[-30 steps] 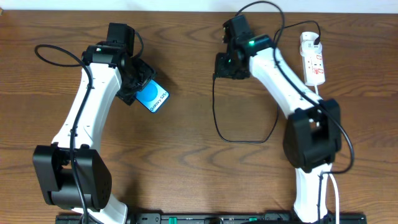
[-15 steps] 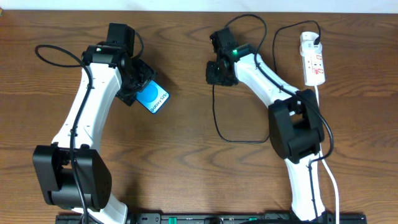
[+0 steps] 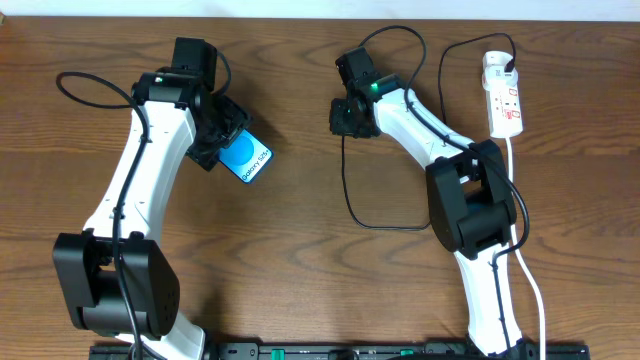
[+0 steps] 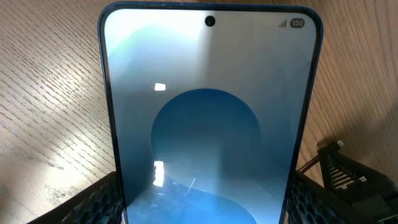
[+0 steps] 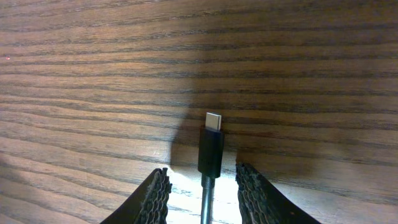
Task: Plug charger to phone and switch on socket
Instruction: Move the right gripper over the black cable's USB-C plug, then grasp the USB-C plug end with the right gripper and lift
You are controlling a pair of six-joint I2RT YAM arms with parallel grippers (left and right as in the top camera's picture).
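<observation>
Right gripper (image 5: 203, 177) has its two ribbed black fingers apart, one on each side of the long thin black charger cable (image 5: 210, 155). A gap shows on both sides, so nothing is clamped. The cable's small silver-tipped connector points forward, low over the dark brown wooden table (image 5: 93, 62); whether it touches the wood I cannot tell. Behind the fingers the cable loops back across the table. Left gripper (image 4: 205, 202) is closed on the long edges of the slim black-edged smartphone with a blue screen (image 4: 208, 93), holding it tilted on the left side. Farther off, at the right rear edge, lies the white elongated power strip with red switches (image 3: 503, 95), well apart from the phone.
</observation>
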